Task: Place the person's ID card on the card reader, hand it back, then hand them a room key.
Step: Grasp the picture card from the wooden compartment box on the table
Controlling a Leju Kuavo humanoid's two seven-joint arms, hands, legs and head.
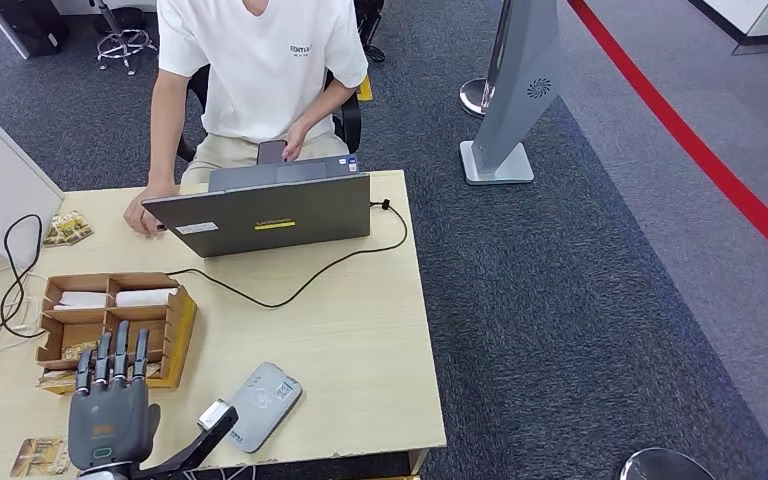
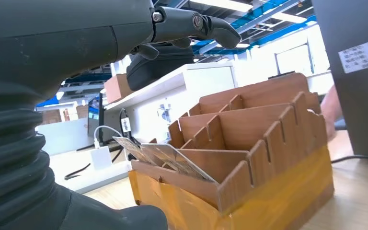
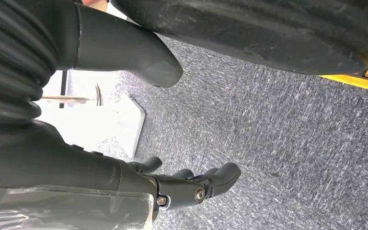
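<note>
My left hand (image 1: 110, 405) hovers over the table's near left corner, fingers straight and spread, thumb out toward the grey card reader (image 1: 263, 392). Nothing is in it. Its fingertips reach the near edge of a brown cardboard organiser (image 1: 175, 330). In the left wrist view the fingers (image 2: 196, 24) stretch above the organiser (image 2: 268, 143), where a patterned card (image 2: 163, 160) leans out of the nearest compartment. My right hand (image 3: 191, 187) hangs beside the body over grey carpet, fingers loosely bent and holding nothing. The person (image 1: 260, 60) sits behind a laptop (image 1: 270, 210), one hand on the table (image 1: 140, 215), the other holding a phone (image 1: 272, 150).
A patterned card (image 1: 40, 456) lies at the table's near left corner and another (image 1: 68, 228) at the far left. A black cable (image 1: 300, 285) runs from the laptop across the table (image 1: 360, 350). White rolls (image 1: 145, 297) fill the organiser's far compartments. A grey sign stand (image 1: 505, 120) is on the carpet.
</note>
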